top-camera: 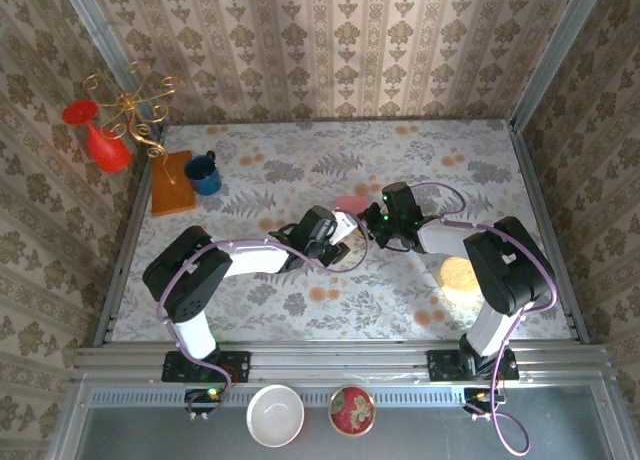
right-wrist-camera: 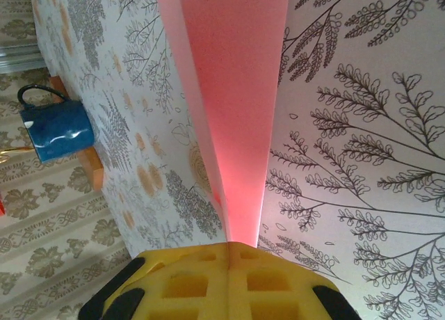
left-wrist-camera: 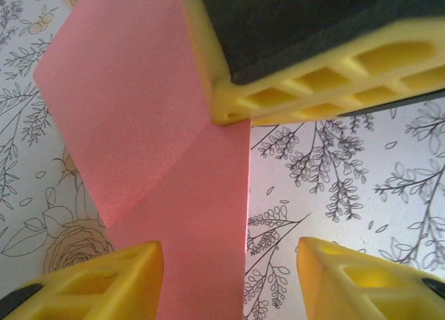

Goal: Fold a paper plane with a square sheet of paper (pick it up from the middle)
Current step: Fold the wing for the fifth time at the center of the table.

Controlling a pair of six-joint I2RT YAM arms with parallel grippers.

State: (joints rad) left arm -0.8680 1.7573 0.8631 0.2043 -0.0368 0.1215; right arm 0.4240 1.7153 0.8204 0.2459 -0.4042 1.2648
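Your right gripper (right-wrist-camera: 229, 261) pinches the folded pink paper (right-wrist-camera: 236, 90); your left gripper (left-wrist-camera: 229, 282) has its fingers (left-wrist-camera: 97, 282) spread, paper between them.

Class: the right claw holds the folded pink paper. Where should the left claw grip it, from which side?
Probably the free strip of the pink paper below its diagonal crease, from the end opposite the right claw: it lies within the open left claw.
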